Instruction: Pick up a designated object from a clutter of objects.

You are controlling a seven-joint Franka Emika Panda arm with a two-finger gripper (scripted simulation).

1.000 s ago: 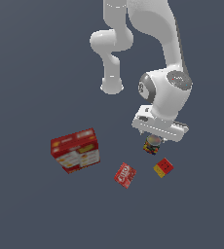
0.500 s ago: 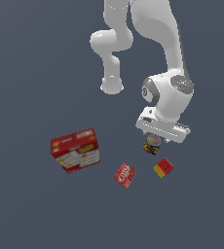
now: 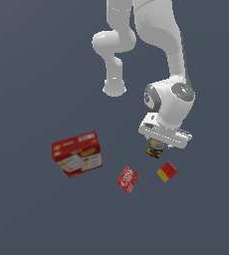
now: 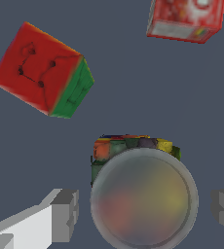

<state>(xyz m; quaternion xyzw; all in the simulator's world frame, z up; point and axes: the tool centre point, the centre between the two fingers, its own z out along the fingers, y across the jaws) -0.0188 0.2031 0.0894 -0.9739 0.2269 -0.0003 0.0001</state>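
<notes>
Jar: the small round jar, grey lid up and multicoloured contents showing below the rim, stands on the tabletop directly under your gripper. In the exterior view it is half hidden beneath the hand.
Gripper: the fingers stand apart, one on each side of the lid, with a gap on both sides. Nothing is clamped yet.
Neighbours: the red-and-yellow cube lies just beside the jar, toward the exterior view's right; the wrist view shows its red and green faces. The flat red packet lies near, toward the exterior view's left. The large red box is well apart.
Step in hand: by my reading, you are set to close on the jar.
How to do it well: keep the lid centred between the fingers, and make sure they reach below the lid onto the body before you close. Squeeze evenly, because a round wall will likely slip if one finger lands first.
Risk: the cube is close, so lift straight up.
</notes>
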